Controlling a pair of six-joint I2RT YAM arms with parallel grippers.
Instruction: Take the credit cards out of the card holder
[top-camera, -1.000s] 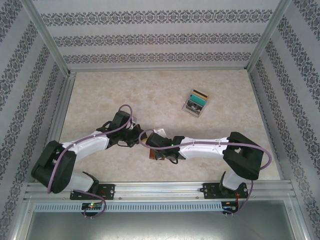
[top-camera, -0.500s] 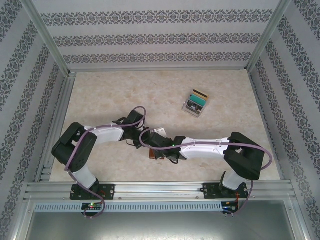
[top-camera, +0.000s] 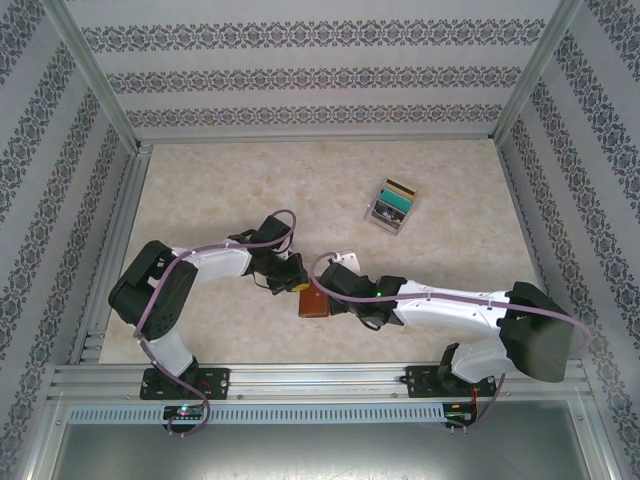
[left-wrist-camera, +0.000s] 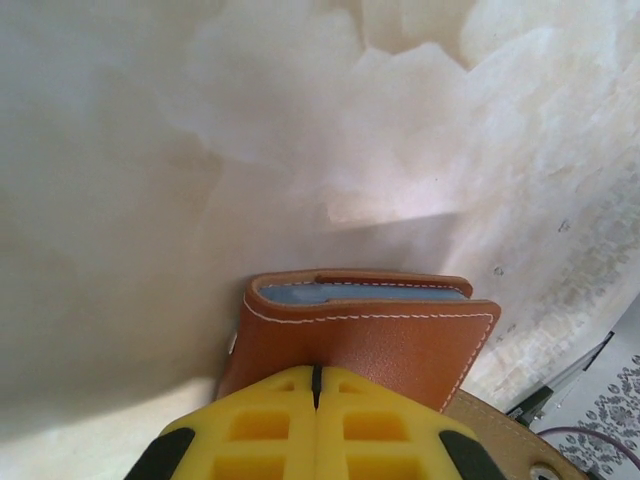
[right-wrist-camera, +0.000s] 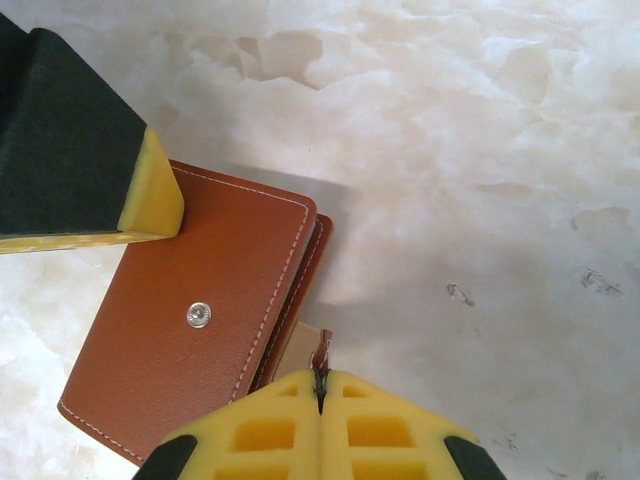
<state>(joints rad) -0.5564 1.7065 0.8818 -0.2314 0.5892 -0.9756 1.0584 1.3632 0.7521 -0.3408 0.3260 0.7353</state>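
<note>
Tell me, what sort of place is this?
Probably a robot test booth: a left arm and a right arm bolted to a metal rail, a marble-look table, and patterned walls boxing it in.

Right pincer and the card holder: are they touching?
Touching. In the right wrist view the shut right pincer pinches the edge of the tab sticking out from the card holder between its fingertips.

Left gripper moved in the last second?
Yes. Against the card box, the left gripper has shifted right and is now at the wallet.
</note>
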